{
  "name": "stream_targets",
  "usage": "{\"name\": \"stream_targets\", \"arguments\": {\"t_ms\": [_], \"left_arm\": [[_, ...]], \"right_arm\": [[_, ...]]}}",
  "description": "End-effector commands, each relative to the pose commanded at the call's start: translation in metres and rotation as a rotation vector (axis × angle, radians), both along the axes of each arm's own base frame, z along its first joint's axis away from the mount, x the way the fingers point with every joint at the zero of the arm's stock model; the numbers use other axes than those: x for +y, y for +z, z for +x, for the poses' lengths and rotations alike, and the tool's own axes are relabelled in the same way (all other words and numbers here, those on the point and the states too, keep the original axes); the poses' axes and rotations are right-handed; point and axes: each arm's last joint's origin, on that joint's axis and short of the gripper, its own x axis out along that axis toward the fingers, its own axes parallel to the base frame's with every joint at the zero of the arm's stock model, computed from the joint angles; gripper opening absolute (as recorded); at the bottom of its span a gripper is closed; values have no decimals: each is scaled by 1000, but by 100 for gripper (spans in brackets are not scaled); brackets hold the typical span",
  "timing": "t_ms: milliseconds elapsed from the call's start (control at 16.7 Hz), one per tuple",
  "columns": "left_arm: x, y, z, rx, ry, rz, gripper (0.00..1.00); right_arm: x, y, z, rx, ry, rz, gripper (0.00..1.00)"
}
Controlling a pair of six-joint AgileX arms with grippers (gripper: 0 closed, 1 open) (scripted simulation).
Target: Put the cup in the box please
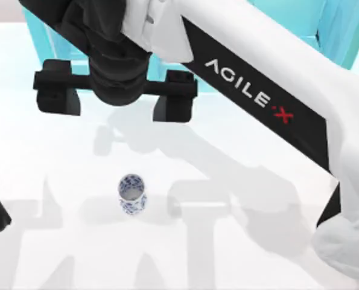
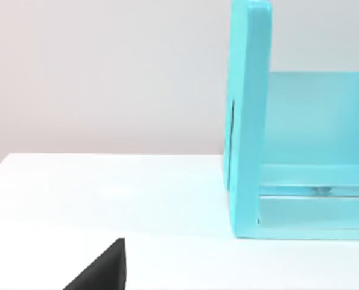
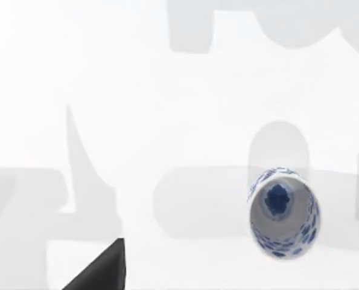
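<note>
Right gripper (image 1: pixel 116 99) spread above table, cylindrical blue-patterned cup (image 1: pixel 131 194) upright

1. The things are being carried by a plain white table (image 1: pixel 257 254).
2. The cup (image 1: pixel 131 194) is being borne upright on the table, left of centre in the top view, its open mouth facing up and blue marking being shown on its inner bottom in the right wrist view (image 3: pixel 283 212).
3. A turquoise shelf (image 2: pixel 249 121) is being supported at the table's far edge, resting directly on the surface.
4. Grey shadows are being cast across the tabletop around the cup.
</note>
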Motion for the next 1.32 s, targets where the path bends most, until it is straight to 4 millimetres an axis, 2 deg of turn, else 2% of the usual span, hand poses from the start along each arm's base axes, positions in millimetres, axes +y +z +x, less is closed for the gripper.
{"name": "stream_targets", "arguments": {"t_ms": [180, 300, 420, 840, 1320], "left_arm": [[0, 0, 0, 0, 0, 0, 100], [0, 0, 0, 0, 0, 0, 100], [0, 0, 0, 0, 0, 0, 100], [0, 0, 0, 0, 0, 0, 100], [0, 0, 0, 0, 0, 0, 100]], "right_arm": [[22, -42, -8, 87, -13, -87, 100], [29, -60, -11, 123, -19, -128, 100], [31, -68, -13, 137, -22, -145, 100], [31, -72, -10, 140, -25, -150, 100], [39, -131, 4, 133, -22, -137, 100]]}}
